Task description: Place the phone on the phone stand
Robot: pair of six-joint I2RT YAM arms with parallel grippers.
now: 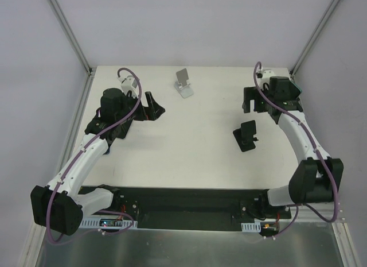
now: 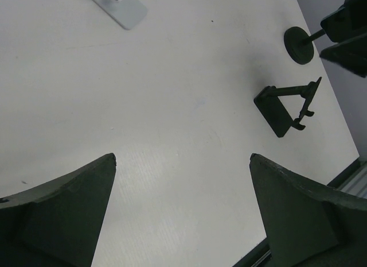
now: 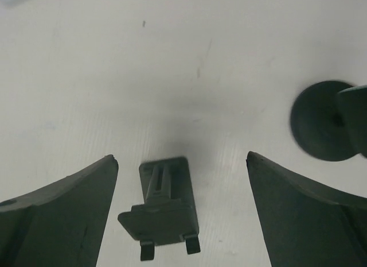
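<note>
R gripper [image 3: 182,158] jaws stand wide, nothing betw. the pads touching them; black phone stand [image 3: 165,206] lies on the table [image 1: 189,152] in the gap betw. the two fingers, nearer the finger at the left of the R wrist view than the one at its right, clear of both. Its flat base pts away from the cam, the raised plate w/ two small hooks sits at the near end, low in that view. In the top view the same stand [image 1: 246,135] lies just past the R gripper [image 1: 255,103] tips, apart from them, not gripped. A round black disc [image 3: 320,129] w/ a stem rests on the table just beside the R wrist view's right-hand finger, outside the gap; can't tell what it belongs to. L gripper [image 2: 182,158] jaws also wide, only bare table betw. them. From the L jaws the black phone stand [image 2: 284,109] lies well ahead and off to the side of the finger at the right of that view, well apart; the disc [image 2: 298,45] is further on past it. A pale stand [image 2: 117,6] sits far ahead of the L jaws, toward the other finger's side, cut by the frame edge; in the top view it [image 1: 183,83] stands upright, betw. the two grippers and further back, touching neither. L gripper [image 1: 153,106] is near it but apart. Can't tell which item is the phone
</note>
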